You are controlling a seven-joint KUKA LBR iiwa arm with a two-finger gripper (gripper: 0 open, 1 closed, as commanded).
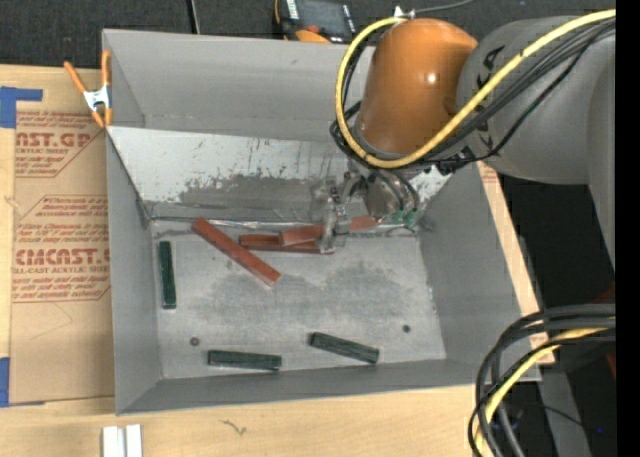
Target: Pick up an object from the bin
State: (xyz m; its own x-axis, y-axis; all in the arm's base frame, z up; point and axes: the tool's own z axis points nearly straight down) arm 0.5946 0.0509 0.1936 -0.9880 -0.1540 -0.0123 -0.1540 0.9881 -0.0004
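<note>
The arm [560, 95] comes in from the right, and its orange cover [415, 80] hangs over the far right part of the bin [200, 75]. Below the cover the gripper [330, 230] is down at the bin floor, close to the far wall and a little right of the middle. A red bar [285, 239] lies flat there, running left to right, and its right end sits right at the gripper's tip, touching it or nearly so. Whether the gripper is spread, pressed together or pinching that end cannot be told, because its metal parts and the bar's end overlap. A slanted bar [235, 252], also red, lies just to the left; it runs from the far left down toward the middle of the floor and crosses close by the first bar's left end. Three green bars lie well apart from the gripper: a left bar [166, 273] along the left wall, a front bar [243, 359] by the near wall, and a third bar [343, 347] just right of it, slightly tilted.
</note>
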